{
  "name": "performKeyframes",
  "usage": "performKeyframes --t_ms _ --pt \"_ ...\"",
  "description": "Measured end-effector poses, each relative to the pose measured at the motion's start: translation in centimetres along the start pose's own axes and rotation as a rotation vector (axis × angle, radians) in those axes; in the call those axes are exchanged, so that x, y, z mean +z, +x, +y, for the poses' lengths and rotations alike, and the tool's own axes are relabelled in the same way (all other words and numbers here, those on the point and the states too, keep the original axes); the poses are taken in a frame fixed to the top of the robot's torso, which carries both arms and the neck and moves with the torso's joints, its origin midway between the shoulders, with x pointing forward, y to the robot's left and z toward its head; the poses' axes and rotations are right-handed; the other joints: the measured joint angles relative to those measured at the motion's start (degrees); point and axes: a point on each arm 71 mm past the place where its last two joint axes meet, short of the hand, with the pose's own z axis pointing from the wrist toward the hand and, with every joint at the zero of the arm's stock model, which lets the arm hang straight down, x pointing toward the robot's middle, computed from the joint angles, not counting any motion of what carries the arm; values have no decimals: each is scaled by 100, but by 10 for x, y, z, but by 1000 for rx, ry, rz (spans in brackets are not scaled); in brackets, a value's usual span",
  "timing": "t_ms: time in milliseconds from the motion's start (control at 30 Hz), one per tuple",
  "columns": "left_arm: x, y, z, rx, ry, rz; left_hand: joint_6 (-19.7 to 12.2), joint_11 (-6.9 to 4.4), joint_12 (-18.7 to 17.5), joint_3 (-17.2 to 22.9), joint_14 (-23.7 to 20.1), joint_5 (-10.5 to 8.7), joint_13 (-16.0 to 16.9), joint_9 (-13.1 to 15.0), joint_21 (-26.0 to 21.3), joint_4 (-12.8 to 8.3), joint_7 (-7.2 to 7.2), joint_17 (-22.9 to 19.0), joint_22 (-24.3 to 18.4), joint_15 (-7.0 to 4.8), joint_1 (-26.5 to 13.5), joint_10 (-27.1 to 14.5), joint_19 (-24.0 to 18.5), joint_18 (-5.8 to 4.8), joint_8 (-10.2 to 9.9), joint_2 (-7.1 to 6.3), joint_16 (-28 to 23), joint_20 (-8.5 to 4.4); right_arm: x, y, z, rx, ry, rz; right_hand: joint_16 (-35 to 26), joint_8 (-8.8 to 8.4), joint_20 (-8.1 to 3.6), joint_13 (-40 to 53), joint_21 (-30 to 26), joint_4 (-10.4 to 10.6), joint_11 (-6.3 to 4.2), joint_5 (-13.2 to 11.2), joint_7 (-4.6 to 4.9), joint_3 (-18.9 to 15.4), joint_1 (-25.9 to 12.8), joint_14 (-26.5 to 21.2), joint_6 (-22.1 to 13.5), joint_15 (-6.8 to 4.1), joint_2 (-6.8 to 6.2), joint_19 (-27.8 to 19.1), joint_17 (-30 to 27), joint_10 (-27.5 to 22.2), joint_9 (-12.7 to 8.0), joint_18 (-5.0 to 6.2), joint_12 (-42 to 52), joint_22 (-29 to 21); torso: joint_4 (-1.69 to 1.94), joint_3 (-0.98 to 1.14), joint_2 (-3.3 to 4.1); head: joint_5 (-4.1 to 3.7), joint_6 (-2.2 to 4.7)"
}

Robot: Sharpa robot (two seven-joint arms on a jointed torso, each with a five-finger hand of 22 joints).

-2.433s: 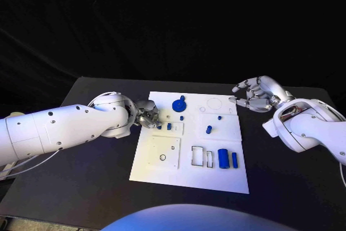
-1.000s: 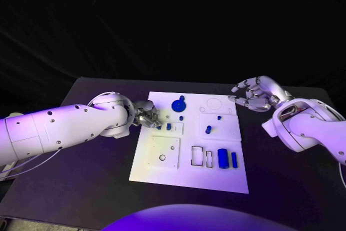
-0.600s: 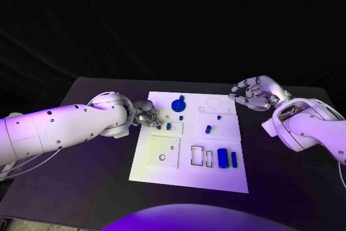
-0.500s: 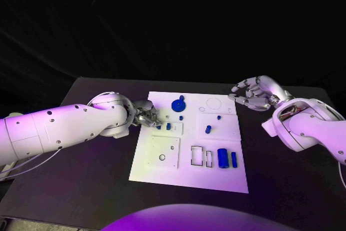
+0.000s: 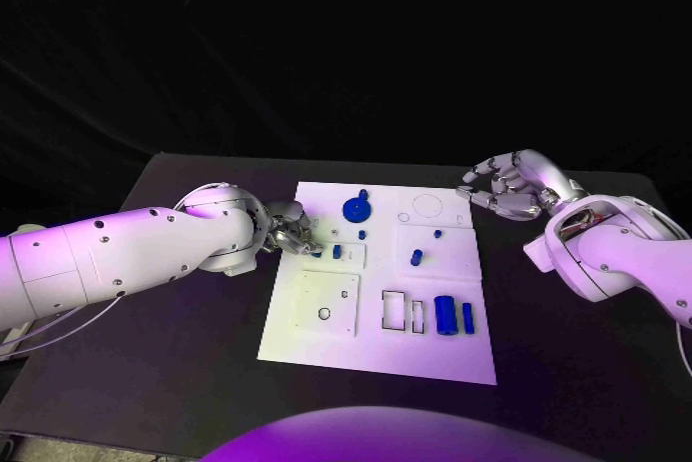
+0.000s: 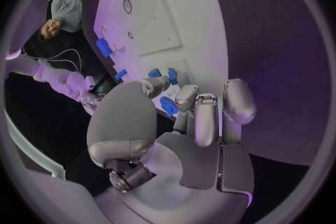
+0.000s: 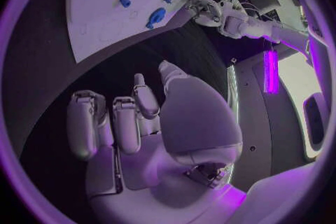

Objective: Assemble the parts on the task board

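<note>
A robot's left hand works at the left edge of the white board on a black counter, its fingers curled in around a small blue part at the fingertips; whether that part is actually pinched or merely touched cannot be told from here. The right hand hangs above the counter just off the board's far right corner, fingers curled in and holding nothing.

The risk, on this showing, lies in the tight spacing: two more small blue pegs stand close beside the working fingers, and a sideways nudge could tip or shift them. A part seated at a tilt could jam in its slot or slip free onto the counter.

The blue disc sits on the board beyond the left hand, near but apart. Another peg stands mid-board, and two blue blocks lie toward the near right edge, well apart from both hands.
</note>
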Motion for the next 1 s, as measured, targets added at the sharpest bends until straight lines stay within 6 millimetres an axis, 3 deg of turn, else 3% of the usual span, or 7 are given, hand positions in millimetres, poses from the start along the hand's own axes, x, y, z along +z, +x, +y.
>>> performKeyframes --t_ms 333,1000 --pt "0 0 0 0 -4 2 20 0 0 -259 0 0 26 -18 0 7 20 0 -2 0 -78 0 0 0 -22 78 0 0 0 0 0 0 0 -1 0 0 0 0 0 0 0 0 0 0 0 0 0 0 0 0 -1 0 -5 0 0 -1 -1 2 0 -2 -5" --pt "0 0 -3 -24 7 -4 42 -21 24 -339 0 0 67 -18 0 24 38 -1 6 0 -171 21 0 -1 -44 172 0 0 0 0 0 1 0 -1 0 0 0 1 0 0 0 0 0 0 1 0 0 0 0 0 -2 0 -4 0 0 -2 0 2 -1 -9 1"
